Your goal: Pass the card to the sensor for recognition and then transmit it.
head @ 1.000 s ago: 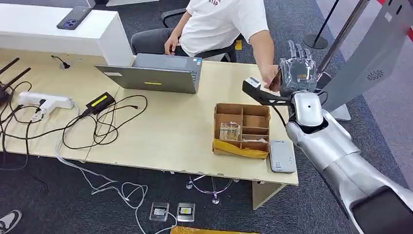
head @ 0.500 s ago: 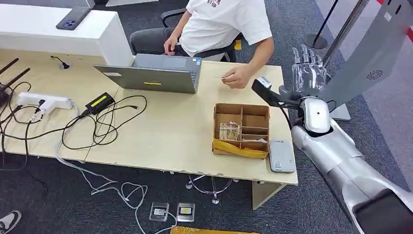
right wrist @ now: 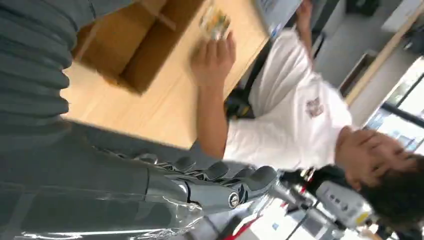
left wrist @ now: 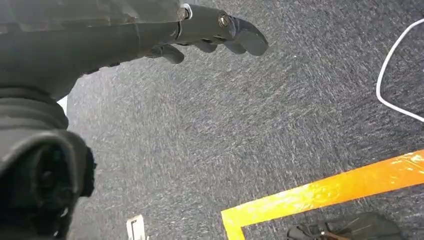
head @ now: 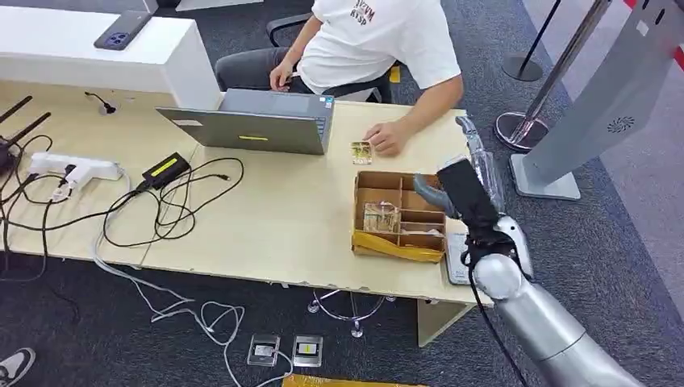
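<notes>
Fingers of the silver right hand (head: 472,173) hang apart, empty, above the tabletop's right edge, the small printed card (head: 360,152) lying delivered by a seated person's hand (head: 387,137).

A pale wooden table (head: 266,234) is seen carrying a grey laptop (head: 258,121), a white power strip (head: 72,168), a black adapter (head: 165,170) with looped black cables (head: 173,210), a compartmented cardboard box (head: 400,214), a grey card reader (head: 465,260) at the near right corner, and a card (head: 360,152) beside a person's hand (head: 389,138).

person's hand (right wrist: 212,60) beside card (right wrist: 215,22) (robot hand (right wrist: 200,187) empty)
</notes>
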Tool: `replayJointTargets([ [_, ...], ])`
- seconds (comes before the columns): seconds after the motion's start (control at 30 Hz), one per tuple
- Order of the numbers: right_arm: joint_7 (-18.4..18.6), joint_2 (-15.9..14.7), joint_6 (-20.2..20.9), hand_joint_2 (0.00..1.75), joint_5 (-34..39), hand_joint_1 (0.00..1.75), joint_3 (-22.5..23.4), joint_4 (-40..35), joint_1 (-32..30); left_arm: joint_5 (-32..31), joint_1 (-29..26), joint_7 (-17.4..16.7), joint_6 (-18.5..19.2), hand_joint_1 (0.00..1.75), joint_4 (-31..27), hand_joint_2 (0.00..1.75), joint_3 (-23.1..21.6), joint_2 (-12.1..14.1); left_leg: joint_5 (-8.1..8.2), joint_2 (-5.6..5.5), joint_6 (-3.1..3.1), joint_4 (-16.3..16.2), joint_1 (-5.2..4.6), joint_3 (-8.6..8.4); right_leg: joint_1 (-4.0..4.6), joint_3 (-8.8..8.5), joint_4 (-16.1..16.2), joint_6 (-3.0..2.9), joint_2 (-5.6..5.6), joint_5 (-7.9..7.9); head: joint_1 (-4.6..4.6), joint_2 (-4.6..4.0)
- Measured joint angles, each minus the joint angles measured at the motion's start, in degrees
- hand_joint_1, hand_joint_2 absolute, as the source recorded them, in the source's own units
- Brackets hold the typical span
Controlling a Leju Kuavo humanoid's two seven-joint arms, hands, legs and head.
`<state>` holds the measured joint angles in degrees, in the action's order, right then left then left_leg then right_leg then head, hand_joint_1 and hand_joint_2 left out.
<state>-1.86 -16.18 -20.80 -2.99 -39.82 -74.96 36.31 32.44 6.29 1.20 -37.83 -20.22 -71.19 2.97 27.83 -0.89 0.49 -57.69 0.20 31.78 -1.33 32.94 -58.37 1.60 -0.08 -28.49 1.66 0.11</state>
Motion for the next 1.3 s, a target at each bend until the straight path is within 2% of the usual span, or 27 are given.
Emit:
replayJointTargets([
  [0.07,-2.29,-0.90,1.26,1.75,2.05,0.00,1.35,-5.37,-4.58,0.35,-0.14,0.07,-0.02,0.00,0.00,0.00,0.00,0.00,0.01,0.03,0.00,0.00,-0.01,0.05,-0.01,0.04,0.00,0.00,0.04,0.00,-0.04,0.00],
  [0.17,-3.62,-2.22,2.16,1.75,3.27,0.00,3.10,-11.49,-9.10,0.68,-0.16,0.13,-0.18,0.00,0.00,0.00,0.02,0.04,0.02,0.10,-0.01,0.00,-0.01,0.02,-0.01,0.06,0.00,0.00,0.09,0.01,-0.02,0.00],
  [0.27,-3.95,-3.21,2.93,1.75,3.18,0.00,4.04,-14.75,-11.67,0.94,-0.16,0.15,-0.24,0.00,0.00,0.00,0.04,0.04,0.02,0.11,-0.01,0.00,-0.01,-0.01,-0.01,0.03,0.01,0.00,0.12,0.01,-0.04,0.00],
  [0.4,-2.56,-4.52,3.87,1.75,-0.50,0.00,5.22,-18.87,-16.52,1.75,-0.26,0.52,-0.39,0.00,-0.02,0.00,0.09,0.04,0.02,0.10,-0.01,0.01,-0.01,0.06,-0.01,0.07,0.00,0.00,0.07,0.01,-0.07,0.00],
  [0.57,3.75,-5.44,2.47,1.75,-12.17,0.00,5.48,-19.98,-18.26,1.90,-0.13,0.50,-0.46,0.00,-0.02,0.00,0.11,0.02,0.03,0.20,-0.02,0.01,0.00,0.02,0.00,0.05,0.01,0.00,0.15,0.01,-0.02,0.00],
  [0.63,12.16,-5.68,1.74,1.75,-24.53,0.00,5.37,-20.10,-18.24,1.97,-0.14,0.28,-0.55,0.00,-0.02,0.00,0.11,0.02,0.03,0.20,-0.02,0.01,0.00,0.03,0.00,0.06,0.01,0.00,0.17,0.02,-0.07,0.00],
  [0.67,17.34,-5.94,1.61,1.75,-34.61,0.00,5.31,-20.01,-18.15,1.92,-0.12,0.26,-0.57,0.00,-0.02,0.00,0.11,0.02,0.03,0.20,-0.02,0.01,0.00,0.03,0.00,0.05,0.00,0.00,0.16,0.02,-0.02,0.00],
  [0.73,21.03,-6.47,1.63,1.75,-47.60,0.00,5.07,-19.77,-17.70,1.68,-0.06,0.24,-0.59,0.00,-0.02,0.00,0.11,0.00,0.03,0.20,-0.02,0.01,0.00,0.03,0.00,0.05,0.00,0.00,0.16,0.02,-0.02,0.00],
  [0.77,21.51,-6.58,1.76,1.75,-49.89,0.00,4.94,-19.68,-17.59,1.33,-0.05,0.24,-0.59,0.00,-0.02,0.00,0.11,-0.02,0.03,0.20,-0.02,0.01,0.00,0.02,0.00,0.04,0.00,0.00,0.16,0.02,-0.02,0.00],
  [0.93,24.51,-6.90,6.15,1.75,-54.49,0.00,4.39,-18.85,-16.30,-0.05,-0.03,0.07,-0.61,0.00,-0.07,0.00,0.11,-0.04,0.03,0.19,-0.02,0.01,-0.01,0.06,-0.01,0.06,0.00,0.00,0.16,0.02,-0.02,0.00],
  [1.07,24.68,-7.01,9.06,1.75,-55.39,0.00,3.74,-16.78,-13.61,-0.22,-0.01,-0.61,-0.61,0.00,-0.52,0.00,0.11,-0.02,0.02,0.17,-0.02,0.01,0.00,0.05,0.00,0.04,0.00,0.00,0.13,0.02,-0.04,0.00],
  [1.3,23.81,-6.88,12.78,1.75,-52.55,0.00,1.34,-12.01,-9.53,0.09,-0.01,-0.68,-0.61,0.00,-0.68,0.00,0.11,-0.02,0.02,0.14,-0.02,0.01,0.00,0.09,0.00,0.06,-0.02,0.00,0.11,0.02,-0.04,0.00],
])
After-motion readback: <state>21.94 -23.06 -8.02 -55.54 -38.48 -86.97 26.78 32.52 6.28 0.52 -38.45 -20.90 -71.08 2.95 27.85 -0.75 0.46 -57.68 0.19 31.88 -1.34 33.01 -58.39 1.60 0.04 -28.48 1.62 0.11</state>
